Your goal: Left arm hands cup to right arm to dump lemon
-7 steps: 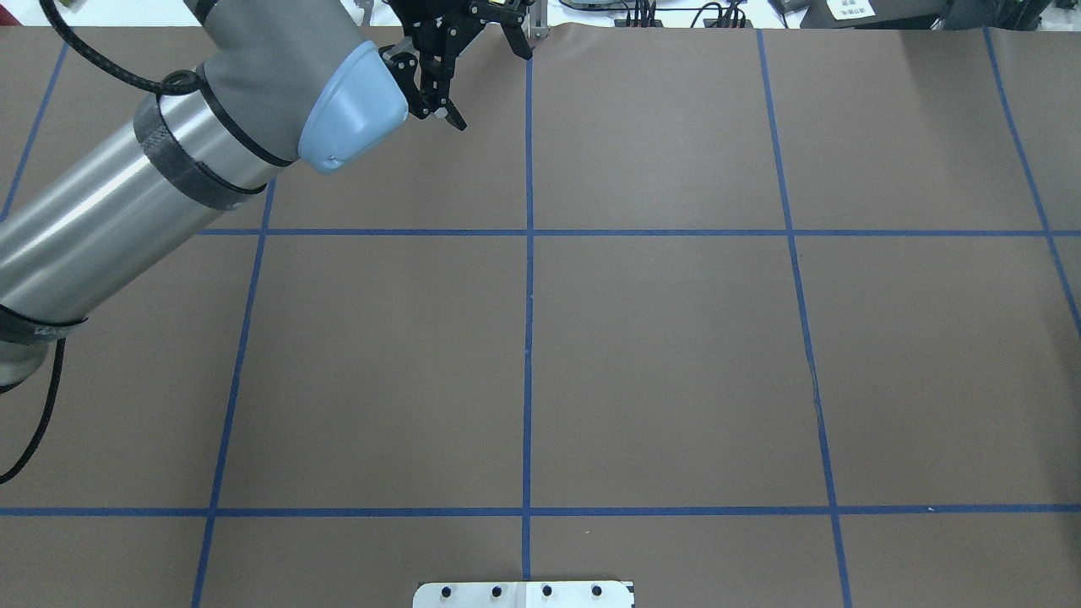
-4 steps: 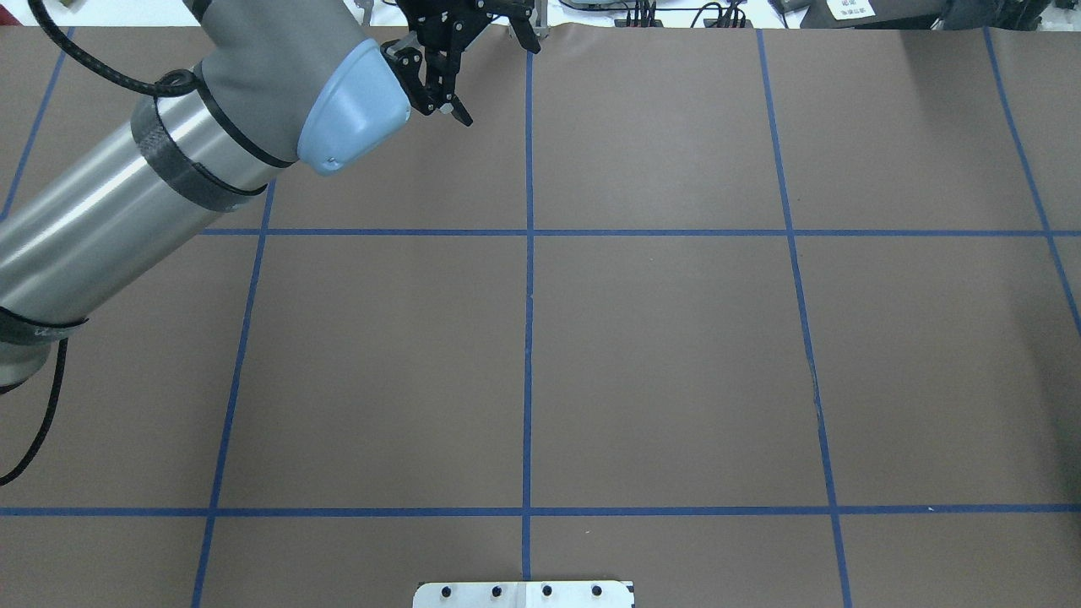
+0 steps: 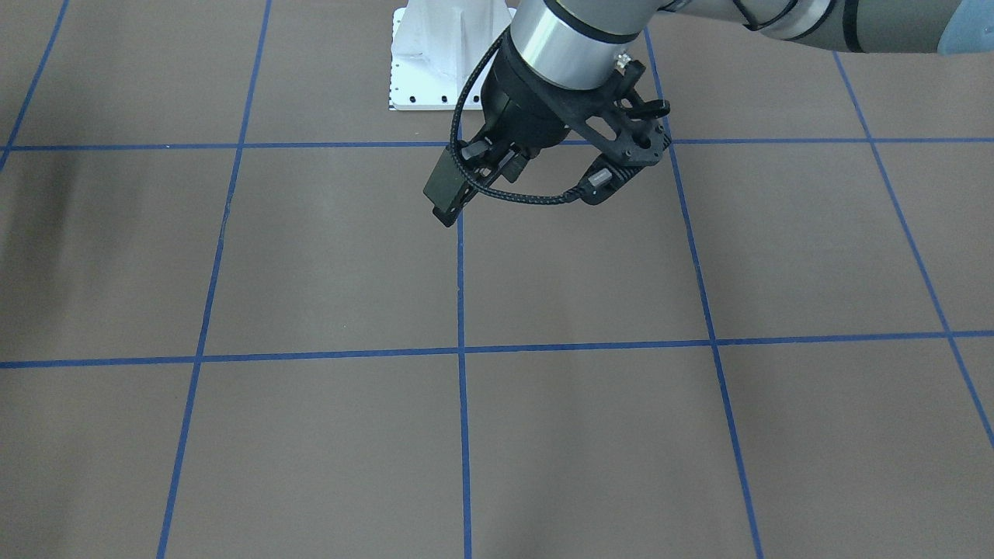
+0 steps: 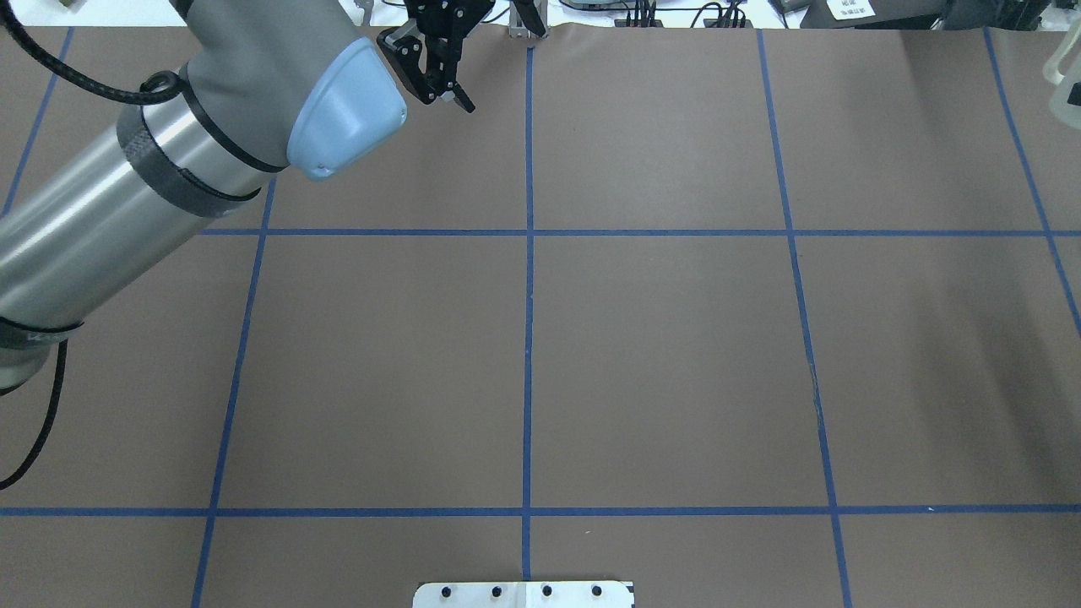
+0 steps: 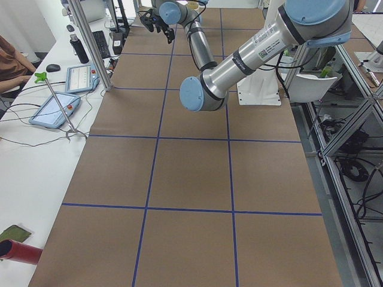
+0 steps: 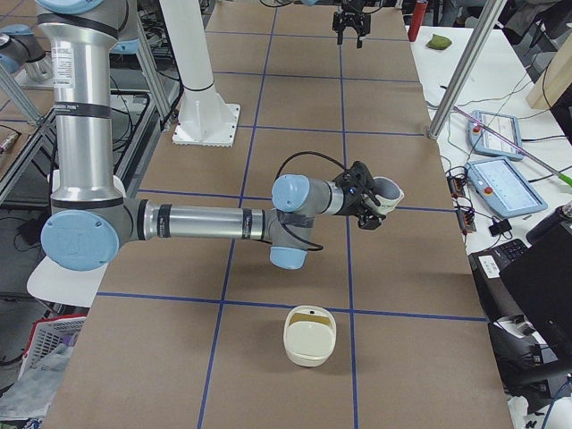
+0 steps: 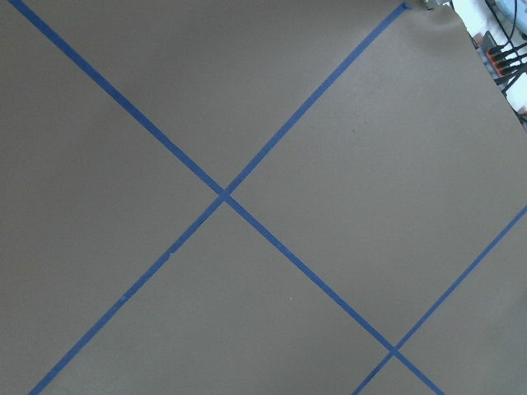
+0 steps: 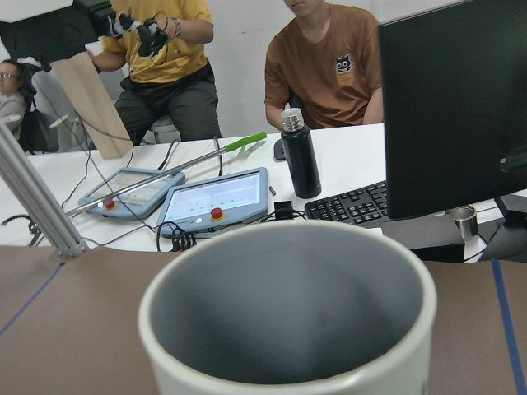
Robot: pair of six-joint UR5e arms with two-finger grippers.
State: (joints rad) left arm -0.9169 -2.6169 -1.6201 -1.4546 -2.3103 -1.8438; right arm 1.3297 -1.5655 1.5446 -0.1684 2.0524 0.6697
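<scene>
The white cup is at the tip of my right arm, the near arm in the exterior right view, held above the table's far side. My right gripper is against it; I cannot tell its grip. The right wrist view looks into the cup's grey inside, and no lemon shows there. A pale edge of the cup shows at the overhead view's right edge. My left gripper is open and empty at the table's far edge, near the centre line. The left wrist bracket also shows in the front-facing view.
A cream bowl-like container stands on the brown paper below the right arm's wrist. Blue tape lines grid the table. Operators, tablets, a black bottle and a monitor sit beyond the far edge. The white arm base stands at the table's near edge.
My left gripper has barely moved at the table's far edge, still open. A pale edge of the cup has come into the overhead view at the right.
</scene>
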